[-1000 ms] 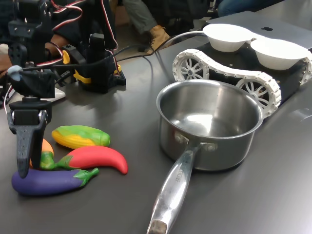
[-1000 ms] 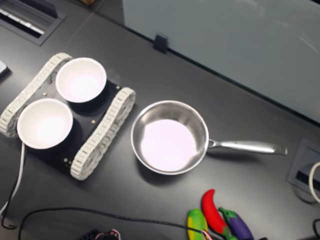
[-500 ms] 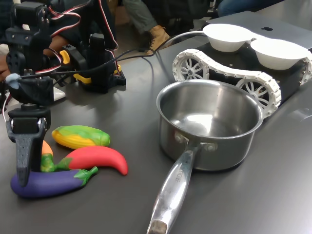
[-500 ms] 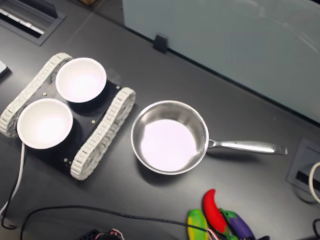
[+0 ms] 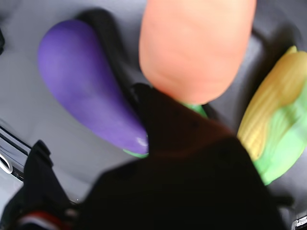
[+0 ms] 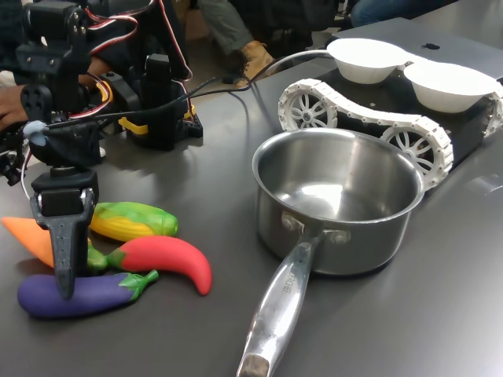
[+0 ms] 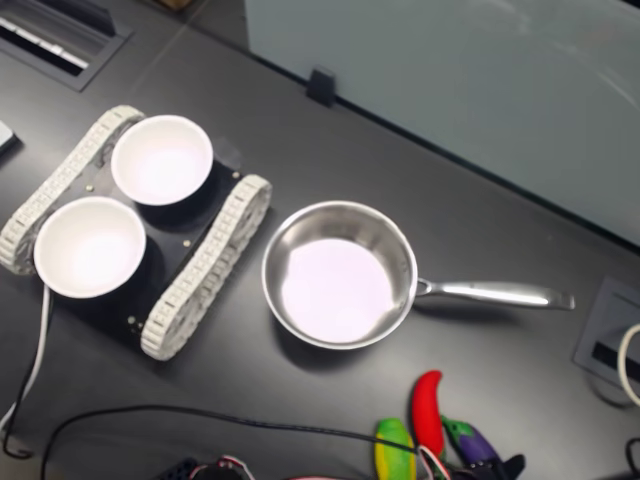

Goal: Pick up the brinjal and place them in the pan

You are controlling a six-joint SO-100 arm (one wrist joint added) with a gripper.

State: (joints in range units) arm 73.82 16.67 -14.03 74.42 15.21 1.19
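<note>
Tool (image 6: 66,289) perhaps touching half-hidden brinjal (image 6: 78,294)

4 toy vegetables (image 6: 153,263), 2 bowls (image 6: 368,60), 1 pan (image 6: 338,200).

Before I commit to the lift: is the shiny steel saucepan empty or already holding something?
Empty. The shiny round steel saucepan shows a bare bottom in both exterior views, and the purple toy brinjal lies on the table outside it.

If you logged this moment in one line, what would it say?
end effector: over brinjal, grip unclear | pan: empty | carrot, chili, corn: beside brinjal
</note>
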